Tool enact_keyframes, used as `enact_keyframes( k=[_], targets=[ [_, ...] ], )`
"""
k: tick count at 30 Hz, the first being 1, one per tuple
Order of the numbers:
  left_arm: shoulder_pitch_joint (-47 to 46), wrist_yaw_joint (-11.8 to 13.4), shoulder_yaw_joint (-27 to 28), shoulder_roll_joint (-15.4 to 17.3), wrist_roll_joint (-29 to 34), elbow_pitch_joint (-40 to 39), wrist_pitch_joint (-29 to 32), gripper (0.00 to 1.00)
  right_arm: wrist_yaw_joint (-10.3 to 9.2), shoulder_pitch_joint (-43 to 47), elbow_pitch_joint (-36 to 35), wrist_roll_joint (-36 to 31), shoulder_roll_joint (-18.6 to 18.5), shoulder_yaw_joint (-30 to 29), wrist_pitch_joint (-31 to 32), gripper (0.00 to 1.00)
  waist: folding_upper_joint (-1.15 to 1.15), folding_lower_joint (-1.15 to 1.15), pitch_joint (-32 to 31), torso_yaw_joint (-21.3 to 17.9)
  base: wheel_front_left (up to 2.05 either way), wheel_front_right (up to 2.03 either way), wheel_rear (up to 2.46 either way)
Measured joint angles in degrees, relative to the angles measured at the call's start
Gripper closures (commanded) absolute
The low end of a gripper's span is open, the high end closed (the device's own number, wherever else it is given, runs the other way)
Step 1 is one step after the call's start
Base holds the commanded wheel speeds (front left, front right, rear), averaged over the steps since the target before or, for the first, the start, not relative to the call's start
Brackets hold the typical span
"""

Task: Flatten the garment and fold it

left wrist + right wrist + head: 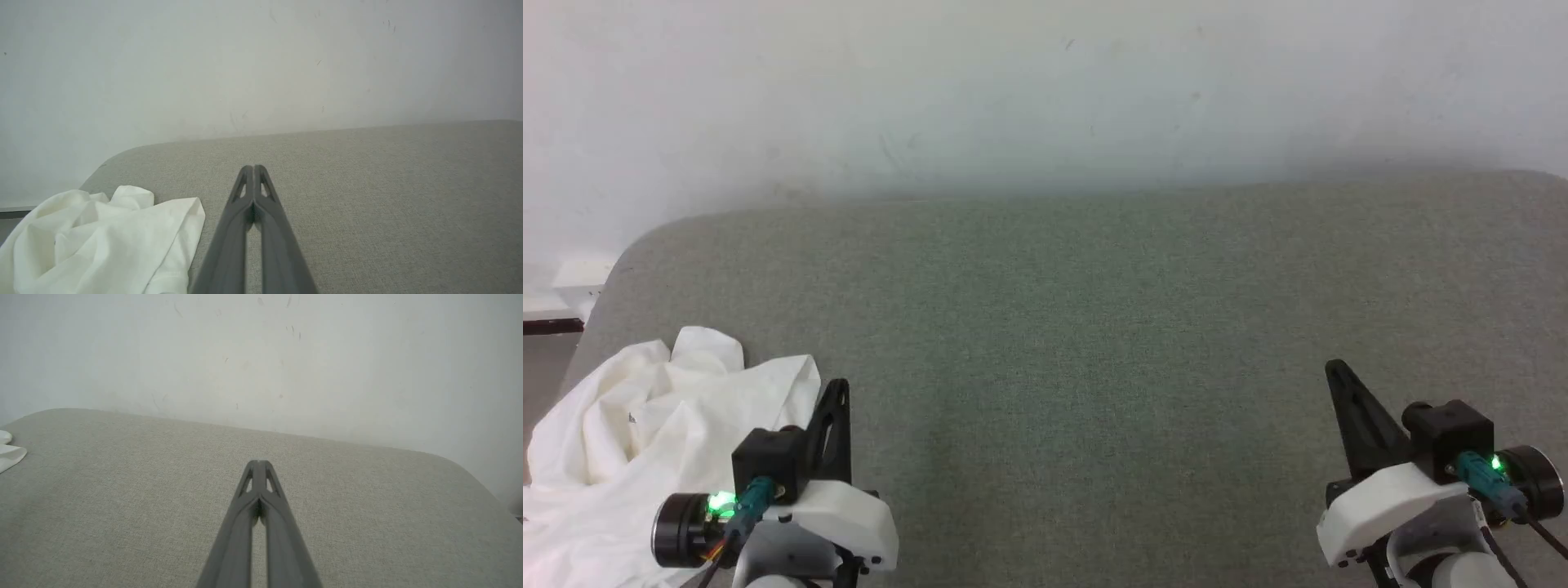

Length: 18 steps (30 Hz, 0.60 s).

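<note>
While looking down across the grey counter [1078, 327], finding the garment [645, 441] lying bunched in a loose white heap at the lower left of the head view, resting on the counter's left corner and covering its edge there. Noting the left end effector [837, 392] hovering just right of the heap at the bottom left of the frame, pressing its two dark fingers together, clenched on nothing, tips pointing up the frame. Seeing the same clenched fingers rising from the bottom centre of the left wrist view, with the garment's folds lying at the lower left there, just beside them. Spotting the right end effector [1335, 371] sitting at the lower right of the head view, well apart from the cloth, likewise clenched and gripping nothing, fingertips meeting over bare counter. Catching a small white edge of the garment at the far left of the right wrist view. Facing a pale wall [1013, 98] running across the upper part of each frame
</note>
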Motion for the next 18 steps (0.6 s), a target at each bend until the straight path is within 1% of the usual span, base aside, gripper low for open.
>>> enact_keyframes(
  k=[18],
  targets=[
    [0.0, 0.0, 0.0, 0.0, 0.0, 0.0, 0.0, 1.0, 0.0, 0.0, 0.0, 0.0, 0.0, 0.0, 0.0, 1.0, 0.0, 0.0, 0.0, 0.0, 0.0, 0.0, 0.0]
  ],
)
